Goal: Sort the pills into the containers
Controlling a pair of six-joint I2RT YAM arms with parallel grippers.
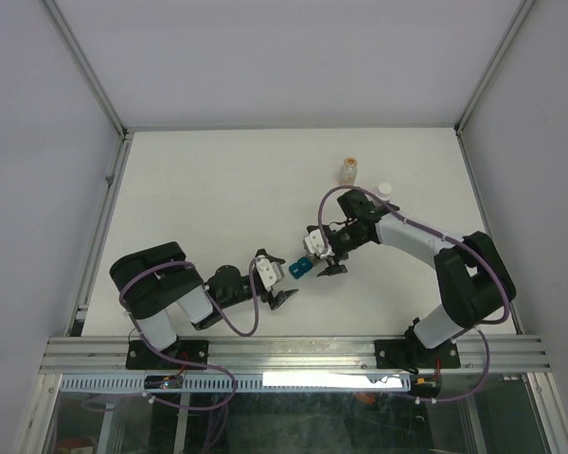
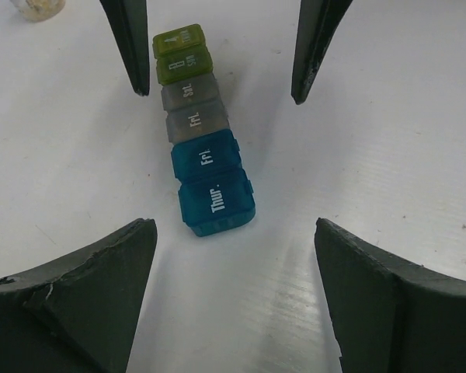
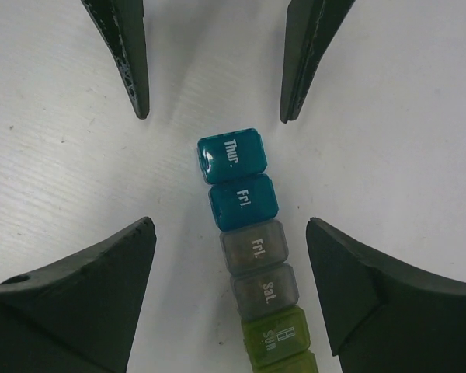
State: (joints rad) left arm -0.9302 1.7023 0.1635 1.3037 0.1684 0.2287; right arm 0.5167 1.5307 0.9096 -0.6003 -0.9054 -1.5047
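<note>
Pill organizer: lies flat on the table with its lids shut (Thur at the blue end, Sun at the green), between the two tools.
Left tool: fingers spread wide, at the strip's 7 o'clock, clear of it.
Right tool: fingers spread wide, at the strip's 1 o'clock, also clear.
Bottles: tan-capped bottle and white-capped bottle stand toward the table's 1 o'clock.
</note>
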